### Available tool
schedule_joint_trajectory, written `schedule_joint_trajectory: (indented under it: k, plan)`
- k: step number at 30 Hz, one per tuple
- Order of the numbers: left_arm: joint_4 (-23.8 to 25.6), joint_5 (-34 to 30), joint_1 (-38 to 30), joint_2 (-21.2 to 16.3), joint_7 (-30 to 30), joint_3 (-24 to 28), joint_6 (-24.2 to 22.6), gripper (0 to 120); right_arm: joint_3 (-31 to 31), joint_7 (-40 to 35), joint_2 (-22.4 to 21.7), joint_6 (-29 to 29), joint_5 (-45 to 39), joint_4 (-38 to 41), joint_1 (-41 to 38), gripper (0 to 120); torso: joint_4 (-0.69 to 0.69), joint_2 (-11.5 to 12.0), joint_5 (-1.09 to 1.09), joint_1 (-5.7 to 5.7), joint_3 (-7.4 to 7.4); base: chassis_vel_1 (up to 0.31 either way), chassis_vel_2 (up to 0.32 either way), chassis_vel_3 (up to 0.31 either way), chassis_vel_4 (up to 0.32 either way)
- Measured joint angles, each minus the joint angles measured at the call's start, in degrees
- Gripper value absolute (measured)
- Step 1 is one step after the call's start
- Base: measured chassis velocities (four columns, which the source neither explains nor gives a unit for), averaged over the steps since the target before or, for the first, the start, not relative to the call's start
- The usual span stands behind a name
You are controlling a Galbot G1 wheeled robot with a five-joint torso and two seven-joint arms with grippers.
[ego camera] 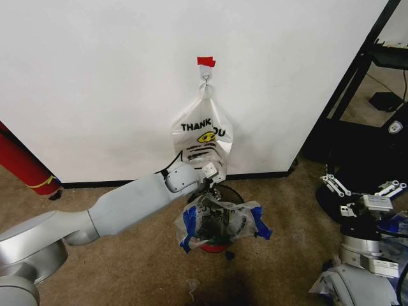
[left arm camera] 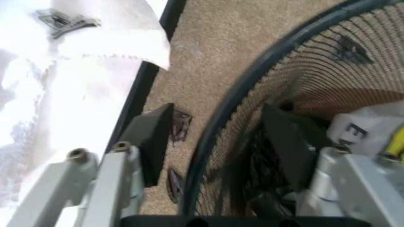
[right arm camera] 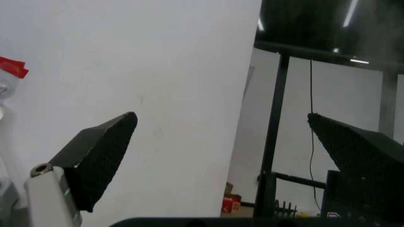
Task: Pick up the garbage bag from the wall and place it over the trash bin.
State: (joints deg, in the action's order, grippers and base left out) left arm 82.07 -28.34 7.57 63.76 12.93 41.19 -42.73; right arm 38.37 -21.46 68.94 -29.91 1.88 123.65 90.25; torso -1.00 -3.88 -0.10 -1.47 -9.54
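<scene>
Reaching in from the robot's left, the grey left arm stretches across the carpet to the trash bin (ego camera: 217, 220), and its left end effector (ego camera: 215, 182) sits at the bin's wall-side rim. From the left wrist its jaws stand wide apart and grip nothing: one dark finger (left arm camera: 153, 142) is outside the black rim over the carpet, the other is inside the mesh wall. Draped over the bin's mouth is the garbage bag (ego camera: 245, 220), its blue strips hanging down both sides of the bin and its crumpled plastic sagging into the bin. Straight above the bin, a white "THANK YOU" smiley bag (ego camera: 203, 134) hangs from a wall hook (ego camera: 207, 80) under a piece of red tape (ego camera: 206, 61). Well to the right of the bin, the right end effector (ego camera: 363, 191) is held high beside a black rack, its jaws spread wide and empty.
</scene>
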Motion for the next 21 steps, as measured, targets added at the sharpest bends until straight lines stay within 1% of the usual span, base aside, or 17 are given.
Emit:
schedule_joint_trajectory:
  k: [2, 3, 4, 5, 8, 10, 11, 15, 17, 18, 19, 21]
  plan:
    - [-0.66, 0.41, -0.05, 0.39, -0.07, 0.12, 0.11, 46, -0.01, 0.03, -0.06, -0.32, 0.0, -0.01, 0.17, 100, -0.01, 0.0, 0.0, 0.0, 0.0, 0.0, 0.0, 0.0, 0.0]
    - [-0.66, 0.41, -0.05, 0.39, -0.07, 0.12, 0.11, 46, -0.01, 0.03, -0.06, -0.32, 0.0, -0.01, 0.17, 100, -0.01, 0.0, 0.0, 0.0, 0.0, 0.0, 0.0, 0.0, 0.0]
    - [-0.81, 0.65, -0.05, 0.45, 0.12, 0.14, 0.13, 43, -0.01, 0.05, -0.1, -0.42, 0.0, -0.03, 0.23, 100, -0.01, 0.0, 0.0, 0.0, 0.0, 0.0, 0.0, 0.0, 0.0]
    - [-1.08, 1.78, -0.04, 0.48, 1.41, 0.13, 0.22, 36, -0.01, 0.08, -0.2, -0.59, 0.0, -0.11, 0.33, 100, 0.0, 0.0, 0.0, 0.0, 0.0, 0.0, 0.0, 0.0, 0.0]
    - [-1.41, 4.8, 0.52, 0.4, 5.24, -0.61, 0.42, 26, 0.0, 0.11, -0.38, -0.89, -0.04, -0.41, 0.51, 100, 0.02, -0.01, -0.01, 0.01, 0.01, 0.0, 0.0, 0.0, 0.0]
    - [-1.51, 5.72, 0.93, 0.26, 6.43, -0.96, 0.49, 20, 0.0, 0.14, -0.52, -1.0, -0.07, -0.61, 0.56, 100, 0.01, 0.0, -0.01, 0.01, 0.01, 0.0, 0.0, 0.0, 0.0]
    - [-1.51, 5.72, 0.93, 0.26, 6.43, -0.96, 0.49, 20, 0.0, 0.14, -0.52, -1.0, -0.07, -0.61, 0.56, 100, 0.01, 0.0, -0.01, 0.01, 0.01, 0.0, 0.0, 0.0, 0.0]
    - [-0.8, 5.65, 1.66, -0.42, 7.45, -1.93, 0.54, 10, -0.04, 0.25, -0.67, -1.09, -0.17, -0.85, 0.45, 100, -0.01, 0.0, -0.03, 0.01, 0.01, 0.0, 0.0, 0.0, 0.0]
    - [-0.12, 4.31, 2.07, -1.05, 6.33, -2.54, 0.55, 8, -0.12, 0.37, -0.74, -1.09, -0.24, -1.0, 0.28, 100, -0.03, 0.0, -0.04, 0.01, 0.0, 0.0, 0.0, 0.0, 0.0]
    - [0.23, 2.78, 2.4, -1.65, 4.76, -3.13, 0.55, 8, -0.17, 0.49, -0.79, -1.09, -0.34, -1.14, 0.16, 100, -0.04, 0.0, -0.04, 0.01, -0.01, 0.0, 0.0, 0.0, 0.0]
    - [0.23, 2.78, 2.4, -1.65, 4.76, -3.13, 0.55, 8, -0.17, 0.49, -0.79, -1.09, -0.34, -1.14, 0.16, 100, -0.04, 0.0, -0.04, 0.01, -0.01, 0.0, 0.0, 0.0, 0.0]
    - [1.2, -1.37, 3.27, -3.3, 0.39, -4.76, 0.54, 7, -0.33, 0.84, -0.95, -1.07, -0.98, -1.35, -0.05, 100, -0.01, 0.0, -0.01, 0.0, 0.0, 0.0, 0.0, 0.0, 0.0]
